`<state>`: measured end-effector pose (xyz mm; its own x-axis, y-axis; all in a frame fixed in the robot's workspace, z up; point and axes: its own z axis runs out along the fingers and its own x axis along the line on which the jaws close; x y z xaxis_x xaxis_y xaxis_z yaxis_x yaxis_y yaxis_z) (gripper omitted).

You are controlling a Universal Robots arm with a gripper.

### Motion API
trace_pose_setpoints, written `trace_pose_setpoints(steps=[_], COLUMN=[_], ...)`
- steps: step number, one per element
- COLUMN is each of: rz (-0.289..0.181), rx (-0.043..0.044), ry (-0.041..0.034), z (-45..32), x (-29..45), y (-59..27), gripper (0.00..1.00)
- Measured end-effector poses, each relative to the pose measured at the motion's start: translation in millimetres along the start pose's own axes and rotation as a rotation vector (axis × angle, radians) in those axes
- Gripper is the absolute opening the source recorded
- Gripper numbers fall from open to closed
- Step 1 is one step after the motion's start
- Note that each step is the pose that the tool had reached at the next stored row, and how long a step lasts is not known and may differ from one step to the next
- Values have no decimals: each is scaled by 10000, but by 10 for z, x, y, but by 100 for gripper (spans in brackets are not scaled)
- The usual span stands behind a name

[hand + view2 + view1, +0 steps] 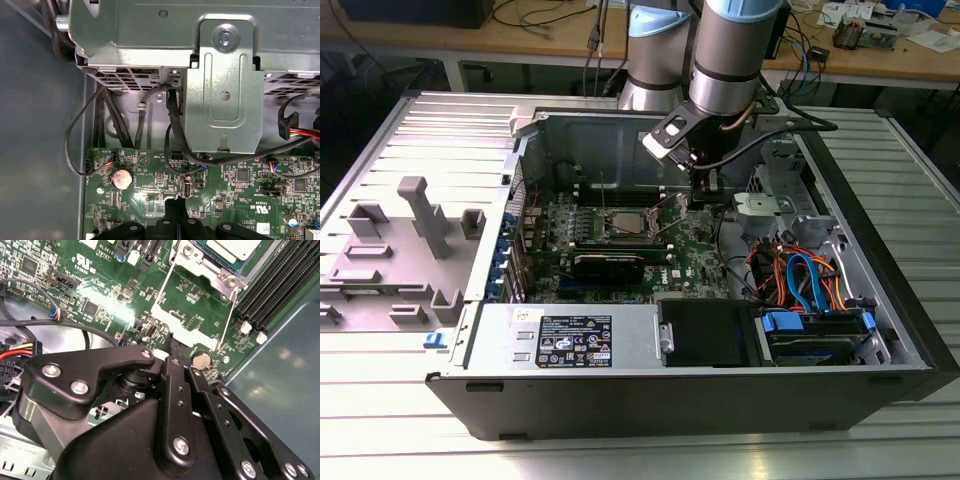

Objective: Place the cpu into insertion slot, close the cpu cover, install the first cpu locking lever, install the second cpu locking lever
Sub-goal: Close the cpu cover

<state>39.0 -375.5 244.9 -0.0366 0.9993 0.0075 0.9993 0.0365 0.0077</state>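
Broadly, an open computer case (650,340) lies on the ribbed metal worktop (410,130), and the arm (725,60) reaches down into it from the far side. On the green board (695,250) the insertion slot (623,226) lies to the exterior view's left of the gripper (703,195) and slightly nearer. In the second wrist view the cpu (232,247) sits in the slot with its grey top up. What looks like the cpu cover (177,322) stands swung open toward the gripper, though its thin sides make that reading unsure. Its free silver edge runs crosswise just beyond the jaws, between them and the slot. The jaws are drawn together, with nothing visible between them, in both wrist views.
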Motion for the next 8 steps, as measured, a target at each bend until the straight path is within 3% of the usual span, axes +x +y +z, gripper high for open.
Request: trace_pose_setpoints(steps=[8], rz=[0], rx=[-2], ry=[31], z=[-26], x=[3], y=[-56], gripper=[11])
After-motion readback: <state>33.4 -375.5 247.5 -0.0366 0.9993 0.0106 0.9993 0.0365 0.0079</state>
